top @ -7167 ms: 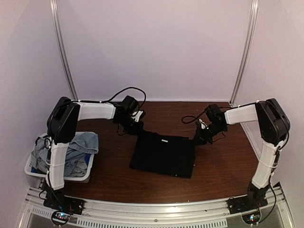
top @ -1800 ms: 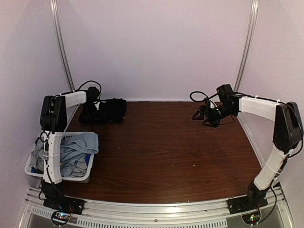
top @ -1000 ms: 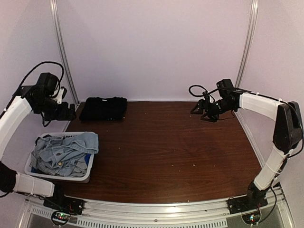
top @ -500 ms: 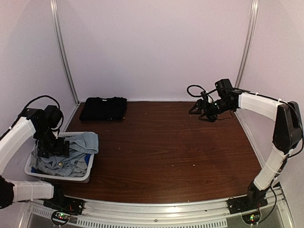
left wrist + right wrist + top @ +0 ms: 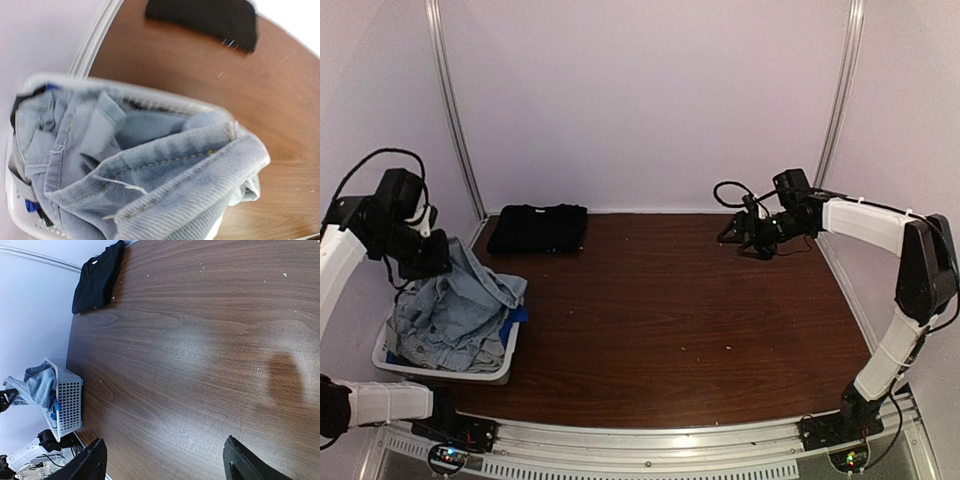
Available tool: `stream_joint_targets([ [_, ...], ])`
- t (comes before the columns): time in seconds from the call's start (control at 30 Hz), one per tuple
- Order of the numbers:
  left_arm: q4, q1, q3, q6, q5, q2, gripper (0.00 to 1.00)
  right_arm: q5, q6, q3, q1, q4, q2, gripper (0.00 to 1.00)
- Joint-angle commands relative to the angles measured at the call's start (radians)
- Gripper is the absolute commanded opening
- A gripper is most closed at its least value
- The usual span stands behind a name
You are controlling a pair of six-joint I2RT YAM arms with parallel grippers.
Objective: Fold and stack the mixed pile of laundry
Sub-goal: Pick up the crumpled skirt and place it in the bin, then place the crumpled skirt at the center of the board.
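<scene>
From the top, the left gripper (image 5: 428,256) hangs above the far left corner of the white basket (image 5: 445,368). It is clamped on the light-blue denim piece (image 5: 460,300). The cloth rises in a peak to the gripper, and the rest drapes down into the basket and over its right rim. A bright-blue item (image 5: 516,317) peeks out under the denim at that rim. The black shirt (image 5: 538,228) lies folded flat at the far left corner of the desk (image 5: 670,320), apart from the basket. The right gripper (image 5: 740,234) hovers over the far right part of the desk, carrying nothing.

In the left wrist view, the light-blue denim piece (image 5: 165,170) fills the foreground, bunched, with a stitched seam running across it. The gripper's own fingers do not show here. The white basket (image 5: 145,97) appears as a blurred rim around the cloth, and a bright-blue item (image 5: 30,205) sits low at the left. Beyond it, the black shirt (image 5: 205,17) lies on the desk (image 5: 200,85), with small light-blue marks at its near edge.

In the right wrist view, the right gripper (image 5: 163,442) has its jaws wide apart over the bare desk (image 5: 190,340), with nothing between them. The black shirt (image 5: 97,277) lies at the far corner. The white basket (image 5: 67,395) stands at the desk's left side, with the light-blue denim piece (image 5: 37,382) lifted above it.
</scene>
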Motion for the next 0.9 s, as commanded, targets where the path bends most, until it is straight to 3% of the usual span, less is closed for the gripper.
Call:
stream_joint_targets([
  [0.0, 0.109, 0.002, 0.333, 0.057, 0.155, 0.074, 0.00, -0.040, 0.007, 0.012, 0.006, 0.026, -0.058, 0.80],
  [0.1, 0.180, -0.020, 0.609, 0.053, 0.300, 0.227, 0.00, -0.050, -0.009, 0.032, 0.006, 0.006, -0.068, 0.80],
  [0.27, 0.228, -0.272, 1.328, 0.039, 0.361, 0.652, 0.00, -0.076, -0.036, 0.053, -0.003, -0.021, -0.097, 0.82],
  [0.33, 0.289, -0.334, 1.507, 0.001, 0.437, 0.774, 0.00, -0.093, -0.045, 0.052, -0.014, -0.022, -0.117, 0.82],
  [0.43, 0.528, -0.436, 1.394, -0.064, 0.508, 0.782, 0.00, -0.107, -0.049, 0.048, -0.045, -0.015, -0.154, 0.84],
  [0.53, 0.616, -0.558, 1.323, -0.062, 0.459, 0.798, 0.00, -0.138, -0.058, 0.042, -0.084, -0.026, -0.182, 0.85],
  [0.77, 0.493, -0.768, 1.208, 0.021, 0.211, 0.897, 0.00, -0.134, -0.143, 0.040, -0.139, -0.152, -0.208, 0.85],
  [0.87, 0.446, -0.813, 1.237, 0.063, -0.008, 0.906, 0.00, -0.118, -0.150, 0.037, -0.150, -0.176, -0.217, 0.85],
])
